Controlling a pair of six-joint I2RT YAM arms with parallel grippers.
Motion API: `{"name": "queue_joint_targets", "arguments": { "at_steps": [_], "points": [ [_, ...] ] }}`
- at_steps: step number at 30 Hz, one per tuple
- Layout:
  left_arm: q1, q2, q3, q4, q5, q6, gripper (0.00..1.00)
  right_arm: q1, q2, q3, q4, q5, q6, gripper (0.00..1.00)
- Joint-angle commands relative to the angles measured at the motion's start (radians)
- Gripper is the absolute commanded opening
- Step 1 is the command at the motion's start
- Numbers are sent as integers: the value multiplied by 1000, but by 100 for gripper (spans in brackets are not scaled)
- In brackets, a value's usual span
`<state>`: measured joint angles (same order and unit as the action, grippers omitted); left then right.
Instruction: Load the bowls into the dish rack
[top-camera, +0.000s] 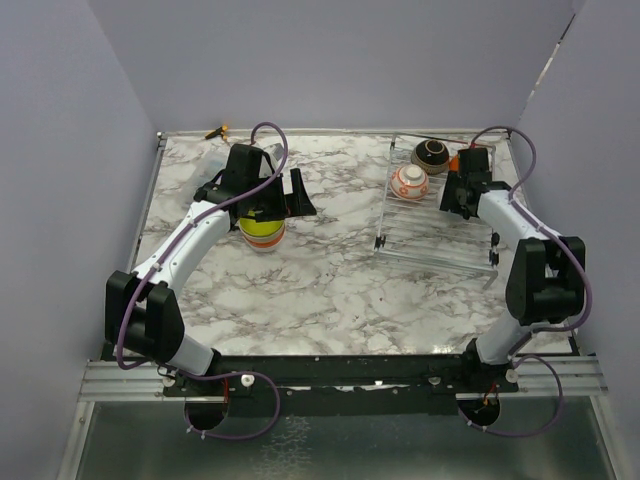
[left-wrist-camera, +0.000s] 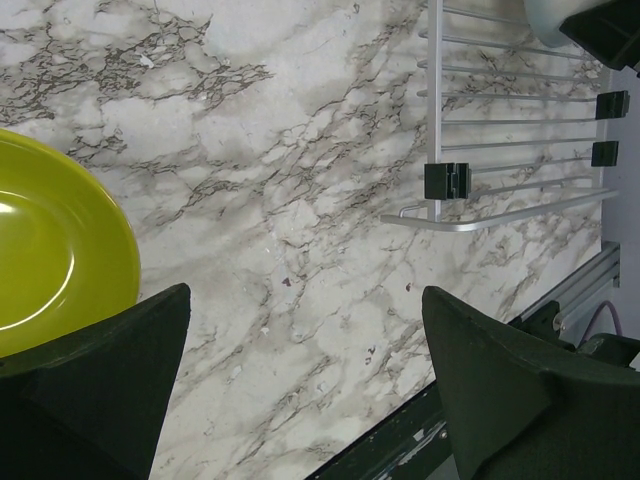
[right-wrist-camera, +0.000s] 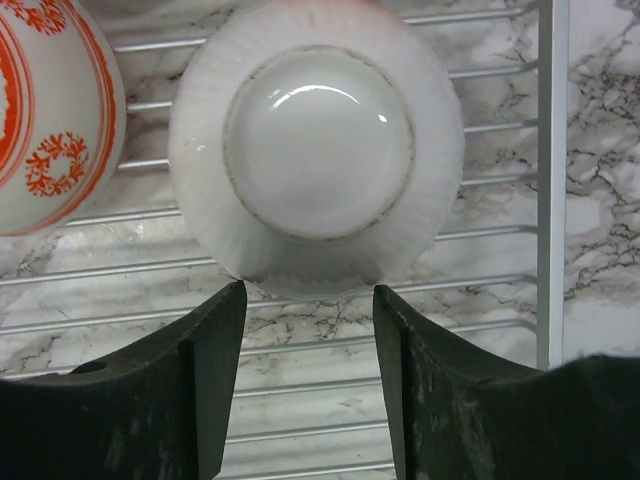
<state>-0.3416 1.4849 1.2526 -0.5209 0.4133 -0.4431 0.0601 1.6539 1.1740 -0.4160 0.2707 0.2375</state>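
Your right gripper (right-wrist-camera: 308, 300) hangs over the dish rack (right-wrist-camera: 545, 200) with its jaws parted to a middling gap and nothing between them. Just ahead of its fingertips sits a white bowl (right-wrist-camera: 315, 145), upside down on the bars: a ribbed outer wall, a glossy foot ring facing up, and wider than the gap between the jaws. Its near rim meets the line of the fingertips, but you cannot tell from the wrist view whether they touch.

To the left of that gripper a white bowl with orange bands and wreath marks (right-wrist-camera: 50, 120) also lies upside down on the rack, just beside the plain one. In the top view a dark brown bowl (top-camera: 431, 153) stands at the rack's far end, beyond the gripper, and a bit of orange bowl (top-camera: 455, 162) shows beside it, mostly hidden by the arm.

Your left gripper (left-wrist-camera: 305, 300) is spread wide and holds nothing. The lime green bowl (left-wrist-camera: 50, 260) lies mouth up beside its left finger (left-wrist-camera: 90, 400), on the marble table (top-camera: 330, 270). From above it tops a short stack with an orange edge showing beneath. The rack's near corner lies ahead and to the right of this gripper, well apart.

A small yellow-and-black object (top-camera: 215, 131) sits at the table's far edge.
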Motion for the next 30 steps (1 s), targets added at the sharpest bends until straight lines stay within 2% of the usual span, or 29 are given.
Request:
{"name": "queue_joint_targets", "arguments": {
  "at_steps": [1, 10, 18, 22, 26, 30],
  "points": [
    [-1, -2, -1, -23, -27, 20, 98, -6, 45, 63, 45, -48, -50, 57],
    [1, 12, 17, -37, -35, 28, 98, -11, 93, 102, 93, -145, -102, 56],
    [1, 17, 22, -41, -37, 31, 98, -27, 42, 20, 189, -173, -85, 54],
    [2, 15, 36, -59, -70, 38, 98, -39, 34, -10, 239, -195, -84, 52],
    [9, 11, 48, -74, -113, 38, 97, -45, 64, 11, 250, -298, -81, 51],
    [23, 0, 66, -104, -190, 29, 96, -45, 69, 22, 267, -295, -50, 51]
  ]
}}
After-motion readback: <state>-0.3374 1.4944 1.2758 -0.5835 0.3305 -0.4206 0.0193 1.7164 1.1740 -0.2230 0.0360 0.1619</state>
